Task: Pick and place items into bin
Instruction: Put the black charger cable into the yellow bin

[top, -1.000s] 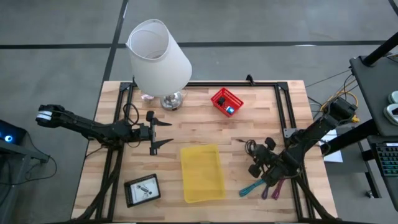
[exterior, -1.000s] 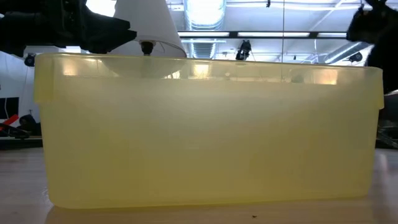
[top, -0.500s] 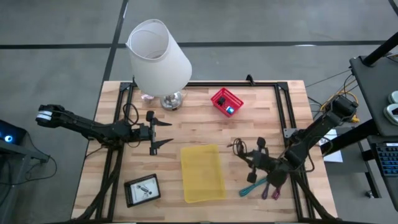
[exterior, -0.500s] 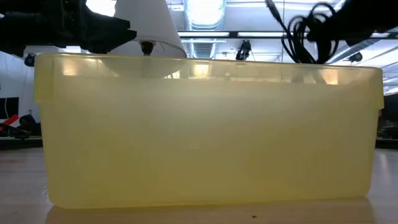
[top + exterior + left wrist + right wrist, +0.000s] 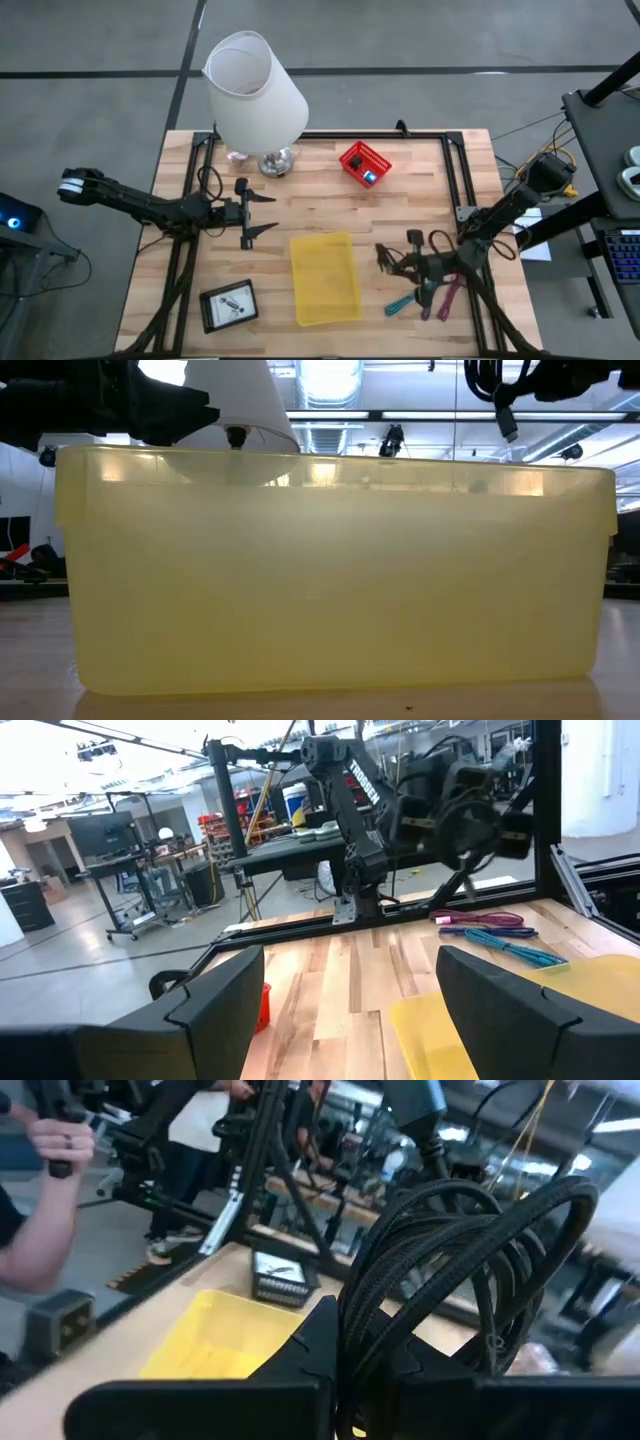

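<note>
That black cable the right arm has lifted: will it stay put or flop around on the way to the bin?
Probably floppy: the black cable hangs in loose loops from the shut right gripper, with a plug end dangling free in the low view. It looks light, so swinging seems likelier than slipping. A trailing loop may catch the yellow bin rim.

A grey concrete floor (image 5: pixel 420 35) crossed by dark lines fills the high view's top; bright ceiling strip lights (image 5: pixel 330 380) glow at upper centre of the low view.
</note>
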Robot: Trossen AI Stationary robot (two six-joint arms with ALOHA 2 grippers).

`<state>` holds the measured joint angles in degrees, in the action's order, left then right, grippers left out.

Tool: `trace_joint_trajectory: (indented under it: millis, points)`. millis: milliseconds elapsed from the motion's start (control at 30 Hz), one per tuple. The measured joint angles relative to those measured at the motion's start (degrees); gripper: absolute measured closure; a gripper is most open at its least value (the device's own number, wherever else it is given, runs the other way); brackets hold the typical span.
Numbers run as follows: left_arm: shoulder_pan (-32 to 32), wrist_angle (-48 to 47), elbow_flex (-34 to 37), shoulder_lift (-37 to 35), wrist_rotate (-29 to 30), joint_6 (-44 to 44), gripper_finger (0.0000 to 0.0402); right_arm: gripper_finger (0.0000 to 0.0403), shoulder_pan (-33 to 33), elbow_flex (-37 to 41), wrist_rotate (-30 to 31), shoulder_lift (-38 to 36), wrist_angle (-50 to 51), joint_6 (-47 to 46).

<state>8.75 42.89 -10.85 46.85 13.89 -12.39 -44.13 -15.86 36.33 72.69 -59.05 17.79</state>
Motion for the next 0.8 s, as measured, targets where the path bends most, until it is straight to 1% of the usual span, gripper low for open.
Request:
trace_joint_trajectory:
  millis: [133,233,433,567,700,733,800]
  points:
    - [0.01,0.15,0.00,0.00,0.00,-0.02,0.0123,0.0394,0.72,4.54,-0.16,-0.23,-8.19,4.75]
    - [-0.02,0.15,0.00,0.00,0.00,-0.02,0.0123,0.0394,1.42,6.46,-0.23,-0.31,-11.27,6.18]
    - [0.00,0.17,0.00,0.00,0.00,-0.04,0.0123,0.0392,3.97,6.28,-0.25,-0.87,-11.99,9.70]
    - [-0.02,0.17,0.00,0.00,0.00,-0.04,0.0123,0.0391,6.41,6.01,-0.35,-0.93,-10.07,10.51]
    - [-0.02,0.16,0.00,0.00,0.01,-0.04,0.0123,0.0391,9.68,6.12,-0.43,-0.68,-10.01,8.58]
    - [0.01,0.17,0.00,0.00,0.01,-0.04,0.0123,0.0391,10.51,6.12,-0.83,-0.68,-10.07,8.17]
    - [0.00,0.15,0.00,0.00,0.02,-0.04,0.0123,0.0390,12.31,6.12,-3.84,-0.70,-10.14,7.86]
